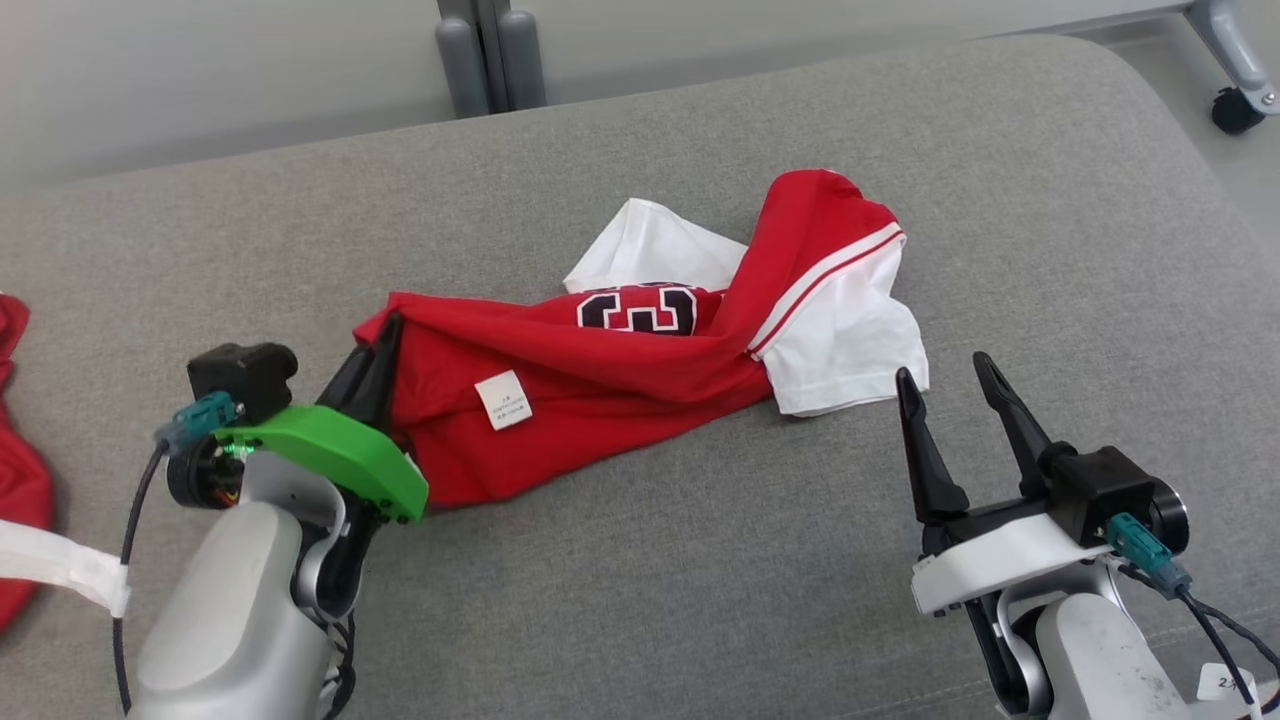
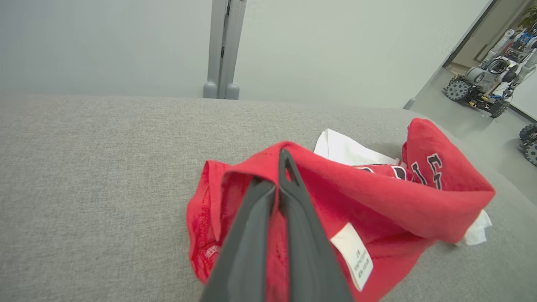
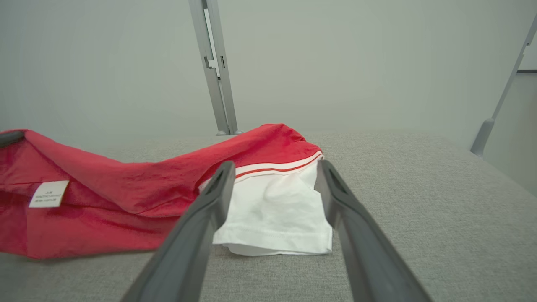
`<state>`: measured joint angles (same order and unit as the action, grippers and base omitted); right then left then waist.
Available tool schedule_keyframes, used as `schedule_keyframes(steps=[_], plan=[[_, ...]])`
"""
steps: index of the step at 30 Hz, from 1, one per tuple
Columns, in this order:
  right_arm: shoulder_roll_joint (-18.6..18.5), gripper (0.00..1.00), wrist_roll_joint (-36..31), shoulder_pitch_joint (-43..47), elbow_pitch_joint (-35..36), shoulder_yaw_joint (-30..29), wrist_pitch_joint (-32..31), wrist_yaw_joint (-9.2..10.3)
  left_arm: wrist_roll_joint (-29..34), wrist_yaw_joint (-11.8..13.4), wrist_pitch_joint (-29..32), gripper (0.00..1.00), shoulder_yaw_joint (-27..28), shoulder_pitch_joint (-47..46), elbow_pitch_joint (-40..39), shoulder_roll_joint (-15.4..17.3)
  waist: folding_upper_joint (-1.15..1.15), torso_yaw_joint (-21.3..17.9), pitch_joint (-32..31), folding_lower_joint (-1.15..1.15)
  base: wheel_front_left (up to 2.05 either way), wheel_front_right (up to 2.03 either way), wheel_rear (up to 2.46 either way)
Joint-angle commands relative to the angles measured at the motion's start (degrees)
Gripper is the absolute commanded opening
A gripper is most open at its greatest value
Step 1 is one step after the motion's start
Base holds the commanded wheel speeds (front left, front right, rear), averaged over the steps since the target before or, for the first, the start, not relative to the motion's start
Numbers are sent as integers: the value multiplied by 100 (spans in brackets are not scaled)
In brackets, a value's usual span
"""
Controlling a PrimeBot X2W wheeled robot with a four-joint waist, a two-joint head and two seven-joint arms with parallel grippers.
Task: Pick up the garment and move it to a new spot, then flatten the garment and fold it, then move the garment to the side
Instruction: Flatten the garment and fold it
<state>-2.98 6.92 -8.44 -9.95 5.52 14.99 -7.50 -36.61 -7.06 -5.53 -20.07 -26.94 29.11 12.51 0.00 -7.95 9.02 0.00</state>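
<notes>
Garment [image 1: 600, 400] is lying across the bench [image 1: 700, 580] centre, long axis left to right; we are finding left gripper [image 1: 388, 328] clamping its left end, right gripper [image 1: 944, 367] gaping empty, just short of white sleeve [image 1: 850, 350].

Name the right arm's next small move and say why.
Probably ease the right gripper forward and close on the white sleeve: its jaws stand open just short of it, while the left gripper is shut on the red edge of the garment.

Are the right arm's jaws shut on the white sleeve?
No, in the right wrist view the jaws stand wide apart, and the white sleeve lies loose on the grey cushion ahead of them.
</notes>
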Motion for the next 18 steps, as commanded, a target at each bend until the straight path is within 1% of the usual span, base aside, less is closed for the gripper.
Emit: schedule_keyframes(steps=[1,8,12,15,18], plan=[[-4,100,39,-67,10,30,21,2,19,21,-35,0,31,-181,55,49,0,-135,183,0,0,0,0],[3,100,42,-163,9,13,24,2,125,-13,-408,0,2,-766,271,90,0,-177,330,0,0,0,0],[7,100,29,-215,-1,-5,26,2,219,-29,-667,0,-66,-1129,150,63,0,-88,325,0,0,0,0],[5,100,38,-185,-11,-11,24,2,232,-34,-776,0,-131,-1207,-50,39,0,12,272,0,0,0,0],[6,100,68,-143,-31,-13,23,2,168,-39,-726,0,-265,-993,-207,63,0,112,207,0,0,0,0]])
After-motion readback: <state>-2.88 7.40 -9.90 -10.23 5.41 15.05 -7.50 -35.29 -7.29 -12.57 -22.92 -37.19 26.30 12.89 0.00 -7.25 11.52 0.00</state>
